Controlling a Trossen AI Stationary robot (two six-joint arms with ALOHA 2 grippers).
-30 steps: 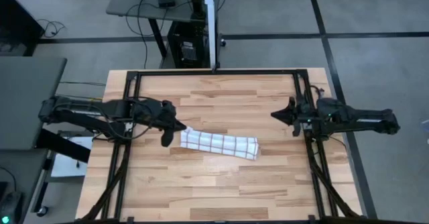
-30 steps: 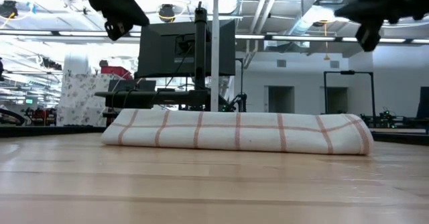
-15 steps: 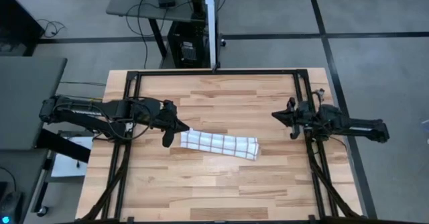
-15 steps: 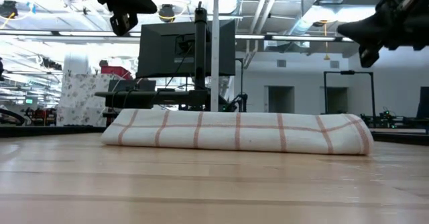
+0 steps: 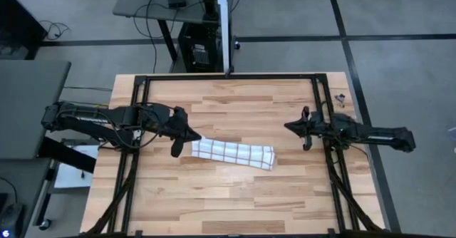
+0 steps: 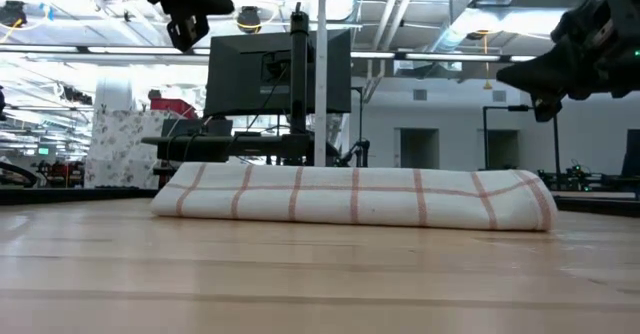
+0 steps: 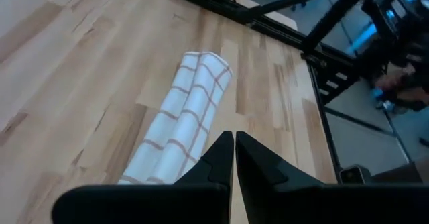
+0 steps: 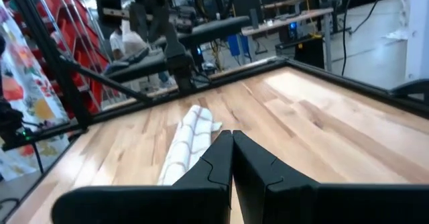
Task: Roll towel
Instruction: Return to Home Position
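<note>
The towel point(image 5: 235, 152) is white with thin reddish grid lines. It lies rolled up as a long bundle on the wooden table's middle, resting on its underside, and it also shows in the low view point(image 6: 350, 196). My left gripper point(image 5: 194, 137) is shut and hovers in the air just off the roll's left end point(image 7: 234, 138), high above the table point(image 6: 185, 34). My right gripper point(image 5: 288, 127) is shut too. It hangs level over the table's right part, well clear of the roll's right end point(image 6: 512, 72), and points along the towel point(image 8: 188, 140).
A black metal frame point(image 5: 228, 78) runs around the tabletop, with rails along the left and right edges. Behind the far edge stand a post and a monitor point(image 6: 280, 69). Bare wood lies in front of the roll, toward the near edge point(image 5: 228, 195).
My right gripper has come down toward the table and rolled a little, staying shut over the table's right part. The towel roll has not moved.
</note>
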